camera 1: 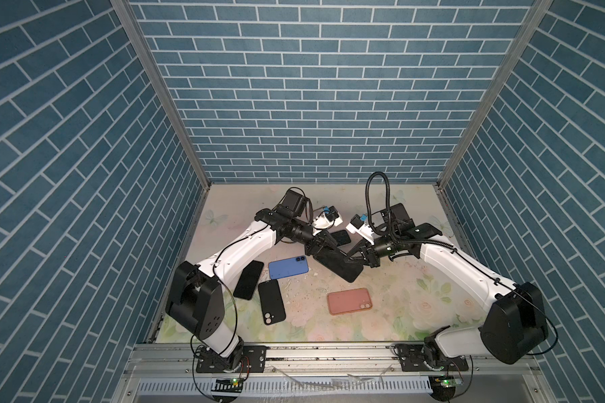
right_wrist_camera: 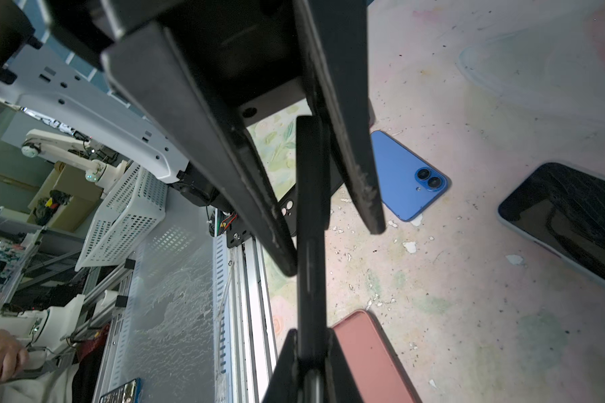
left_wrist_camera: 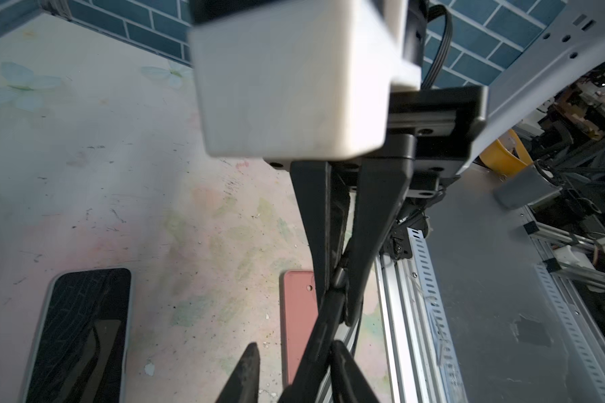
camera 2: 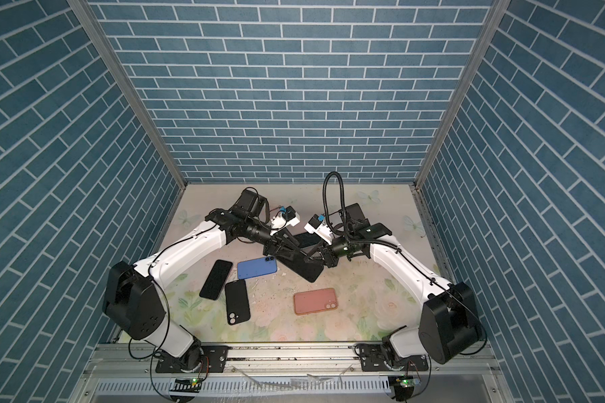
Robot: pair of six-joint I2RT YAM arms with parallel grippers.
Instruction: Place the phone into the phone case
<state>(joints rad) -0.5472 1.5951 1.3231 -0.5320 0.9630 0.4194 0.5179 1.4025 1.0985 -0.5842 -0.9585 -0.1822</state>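
A black phone hangs tilted above the middle of the table. My right gripper is shut on its edge, with both fingers pressed against the thin slab. My left gripper stands open around the other end. One finger rests against the phone and the other finger is clear of it. A black phone case with a camera cutout lies flat at the front left. From these edge-on views I cannot tell whether the held phone wears a case.
On the table lie a blue phone face down, a dark phone screen up at the left, a pink phone case near the front, and another screen-up phone behind the grippers. The metal rail bounds the front edge.
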